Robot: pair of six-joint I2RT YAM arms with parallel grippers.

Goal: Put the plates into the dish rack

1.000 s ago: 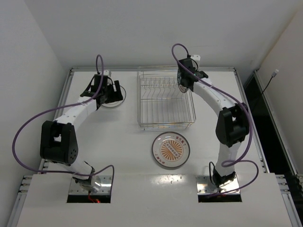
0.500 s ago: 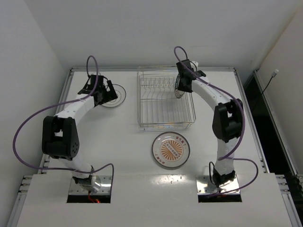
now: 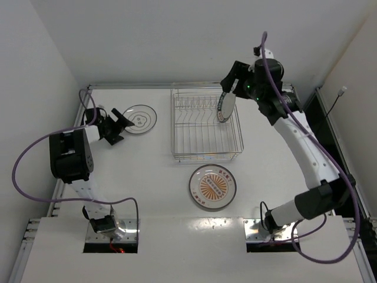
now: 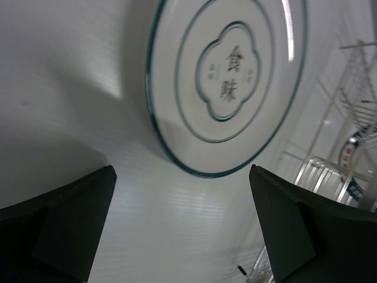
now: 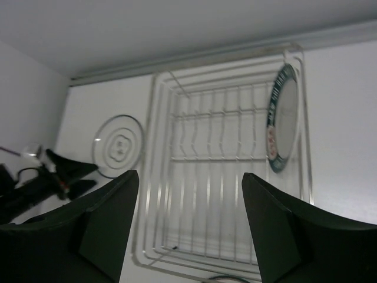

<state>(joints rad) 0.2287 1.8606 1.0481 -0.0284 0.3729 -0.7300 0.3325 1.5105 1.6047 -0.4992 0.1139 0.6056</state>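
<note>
On the left side of the bench (image 3: 147, 177), the white plate with grey rings (image 3: 140, 119) lies flat. It sits just in front of the left claw (image 3: 118, 125), on the side toward the dish rack (image 3: 206, 154). The left claw is wide open and holds nothing. Its two fingers point at the near rim of that plate, one to each side, but do not touch it. The left arm is much nearer to this plate than the right arm, so I think the left claw should go forward and low to catch the rim. The right claw (image 5: 188, 175) hangs high over the rack, open too, with nothing in it. The plate with the dark patterned rim (image 3: 223, 107) stands on its edge at the right end of the rack. The plate with the orange sunburst (image 3: 212, 187) lies flat on the bench just in front of the rack, well apart from both claws.
</note>
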